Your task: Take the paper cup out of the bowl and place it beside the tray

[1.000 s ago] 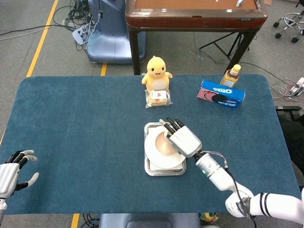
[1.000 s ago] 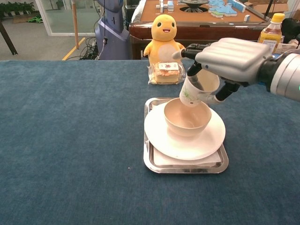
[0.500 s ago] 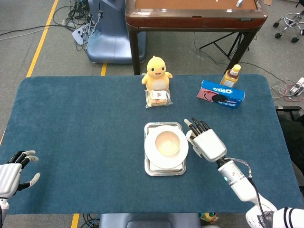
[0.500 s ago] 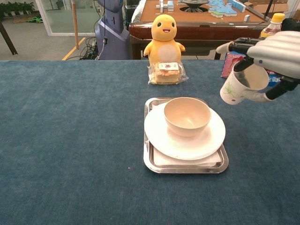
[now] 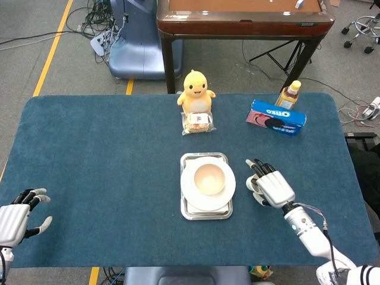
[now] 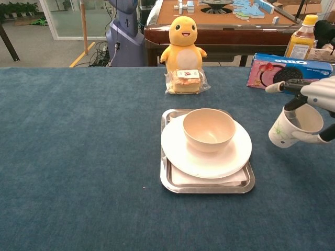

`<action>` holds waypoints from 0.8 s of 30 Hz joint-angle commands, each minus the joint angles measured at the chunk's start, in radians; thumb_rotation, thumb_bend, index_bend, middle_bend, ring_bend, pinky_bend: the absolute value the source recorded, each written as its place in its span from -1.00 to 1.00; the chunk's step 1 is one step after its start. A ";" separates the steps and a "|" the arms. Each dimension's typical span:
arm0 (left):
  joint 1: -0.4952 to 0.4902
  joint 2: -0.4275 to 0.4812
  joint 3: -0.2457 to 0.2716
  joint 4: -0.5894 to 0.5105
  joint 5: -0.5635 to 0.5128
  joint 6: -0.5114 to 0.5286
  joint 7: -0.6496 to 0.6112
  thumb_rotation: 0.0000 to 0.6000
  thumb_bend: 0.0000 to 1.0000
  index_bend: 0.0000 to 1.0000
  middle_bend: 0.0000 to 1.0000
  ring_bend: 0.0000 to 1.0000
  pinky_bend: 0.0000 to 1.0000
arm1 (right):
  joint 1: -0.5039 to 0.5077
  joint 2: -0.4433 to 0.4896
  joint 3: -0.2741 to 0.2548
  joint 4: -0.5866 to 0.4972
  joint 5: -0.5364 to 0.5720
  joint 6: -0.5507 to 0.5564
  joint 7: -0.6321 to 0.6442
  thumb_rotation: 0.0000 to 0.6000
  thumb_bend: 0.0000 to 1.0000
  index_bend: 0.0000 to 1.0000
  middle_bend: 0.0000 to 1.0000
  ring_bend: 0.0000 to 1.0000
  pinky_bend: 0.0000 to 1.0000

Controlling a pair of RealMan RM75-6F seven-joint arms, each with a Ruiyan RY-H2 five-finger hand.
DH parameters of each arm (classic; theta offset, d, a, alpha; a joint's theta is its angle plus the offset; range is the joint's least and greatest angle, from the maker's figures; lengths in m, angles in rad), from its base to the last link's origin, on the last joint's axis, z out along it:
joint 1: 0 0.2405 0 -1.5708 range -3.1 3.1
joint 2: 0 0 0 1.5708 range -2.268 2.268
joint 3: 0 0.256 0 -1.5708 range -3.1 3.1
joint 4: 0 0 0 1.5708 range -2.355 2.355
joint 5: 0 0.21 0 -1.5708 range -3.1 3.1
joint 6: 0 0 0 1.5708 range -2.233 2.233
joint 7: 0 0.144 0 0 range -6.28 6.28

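The cup [image 6: 292,126] hangs tilted in the right hand [image 6: 320,94], to the right of the tray [image 6: 207,184] and apart from it; whether its base touches the bench [image 6: 78,157] cannot be told. In the head view the hand [image 5: 272,189] covers the cup only partly. The chest view cuts the hand off at the frame edge, its fingers [image 6: 280,86] curled around the cup's rim and side. The bowl [image 6: 209,128] sits on a plate [image 6: 204,157] in the tray. The left hand [image 5: 16,218], far left of the tray, is partly cropped, fingers loosely spread and holding nothing.
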 commanded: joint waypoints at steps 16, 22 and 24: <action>-0.002 0.000 0.000 0.002 -0.005 -0.006 0.001 1.00 -0.46 -0.25 -0.49 -0.66 -0.25 | -0.033 -0.034 0.001 0.074 -0.047 -0.002 0.092 1.00 -0.21 0.06 -0.87 -1.00 -0.67; -0.003 -0.002 0.000 0.001 -0.006 -0.006 0.005 1.00 -0.46 -0.25 -0.49 -0.66 -0.25 | -0.049 0.000 0.007 0.047 -0.056 0.023 0.095 1.00 -0.52 -0.07 -0.87 -1.00 -0.67; -0.003 -0.002 0.000 0.002 -0.008 -0.007 0.006 1.00 -0.46 -0.25 -0.49 -0.66 -0.25 | -0.059 0.016 0.008 0.030 -0.066 0.043 0.095 1.00 -0.59 -0.11 -0.87 -1.00 -0.67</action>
